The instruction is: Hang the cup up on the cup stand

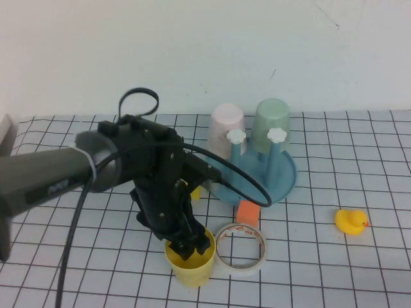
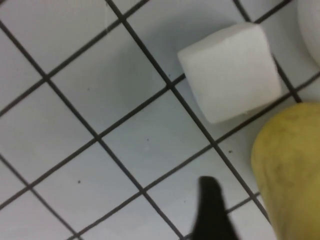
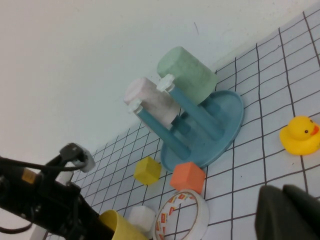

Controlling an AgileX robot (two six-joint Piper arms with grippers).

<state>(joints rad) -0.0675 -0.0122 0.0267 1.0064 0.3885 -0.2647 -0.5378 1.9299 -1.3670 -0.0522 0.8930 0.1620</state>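
The yellow cup (image 1: 191, 268) stands upright, mouth up, on the grid mat at the front centre. It also shows in the right wrist view (image 3: 117, 225). My left gripper (image 1: 189, 246) reaches down onto its rim with the jaws open. In the left wrist view one black finger (image 2: 212, 205) sits just outside the yellow wall (image 2: 290, 170) with a gap between them; the other finger is hidden. The blue cup stand (image 1: 282, 183) stands behind it, also seen in the right wrist view (image 3: 227, 125). My right gripper (image 3: 287, 205) is shut and empty, and out of the high view.
A pink cup (image 1: 226, 128) and a mint cup (image 1: 272, 122) hang upside down on the stand's pegs. A tape ring (image 1: 241, 247) lies right beside the yellow cup. Nearby are an orange cube (image 1: 247, 212), a yellow cube (image 1: 194, 191), a white cube (image 2: 230, 70) and a rubber duck (image 1: 350, 221).
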